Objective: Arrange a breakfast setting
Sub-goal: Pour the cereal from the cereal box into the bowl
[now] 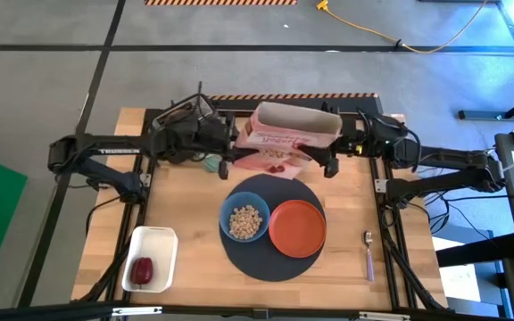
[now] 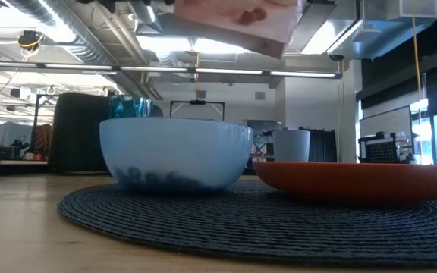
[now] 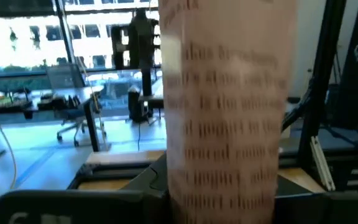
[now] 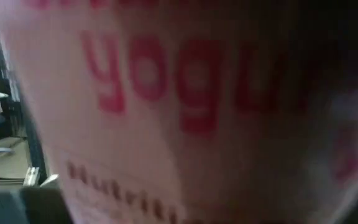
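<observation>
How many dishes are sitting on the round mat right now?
2. The blue bowl, holding cereal, sits on the left part of the mat; the orange plate sits beside it on the right part. The white tray lies off the mat, front-left.

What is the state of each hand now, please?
Left hand: closed on the cereal bag, held above the table.
Right hand: closing on the same cereal bag, at its other side.

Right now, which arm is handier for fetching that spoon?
Probably the right: the spoon lies on its side of the table, past the orange plate. But both grippers are at the cereal bag, so that goes first.
</observation>
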You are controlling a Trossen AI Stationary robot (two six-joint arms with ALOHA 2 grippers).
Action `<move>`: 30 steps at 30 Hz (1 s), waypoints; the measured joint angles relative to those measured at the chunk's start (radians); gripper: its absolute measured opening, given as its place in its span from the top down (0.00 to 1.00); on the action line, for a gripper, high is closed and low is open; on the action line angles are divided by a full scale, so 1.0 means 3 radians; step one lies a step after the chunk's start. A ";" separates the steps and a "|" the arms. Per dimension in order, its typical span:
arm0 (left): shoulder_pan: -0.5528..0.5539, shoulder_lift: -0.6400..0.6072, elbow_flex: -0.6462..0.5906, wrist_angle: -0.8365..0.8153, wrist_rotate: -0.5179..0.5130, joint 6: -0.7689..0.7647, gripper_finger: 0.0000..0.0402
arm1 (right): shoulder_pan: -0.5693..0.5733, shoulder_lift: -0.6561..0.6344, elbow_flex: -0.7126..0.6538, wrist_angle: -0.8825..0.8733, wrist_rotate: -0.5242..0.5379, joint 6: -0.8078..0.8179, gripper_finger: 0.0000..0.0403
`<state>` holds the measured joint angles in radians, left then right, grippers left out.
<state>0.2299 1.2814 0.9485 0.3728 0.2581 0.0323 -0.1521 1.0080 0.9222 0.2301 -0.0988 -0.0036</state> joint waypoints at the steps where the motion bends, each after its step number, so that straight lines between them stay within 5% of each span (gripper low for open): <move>1: 0.0001 0.0042 0.0000 0.0000 -0.0002 0.0008 0.77 | -0.0003 -0.0001 0.0000 -0.0012 -0.0001 0.0002 0.32; 16: 0.0046 0.0155 0.0000 -0.0084 -0.0351 0.0012 0.71 | -0.0003 -0.0123 0.0001 -0.0366 0.0035 -0.0091 0.84; 23: 0.0091 0.0062 0.0006 -0.0469 -0.0506 0.0012 0.61 | 0.0002 -0.0488 0.0000 -0.0811 0.0373 -0.0312 0.92; 30: 0.0112 0.0046 0.0006 -0.0806 -0.0491 0.0014 0.52 | 0.0004 -0.0874 0.0000 -0.1496 0.1221 -0.0363 0.92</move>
<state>0.2634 1.2953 0.9504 0.1310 0.1108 0.0364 -0.1510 0.7459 0.9222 -0.2188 0.2675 -0.1125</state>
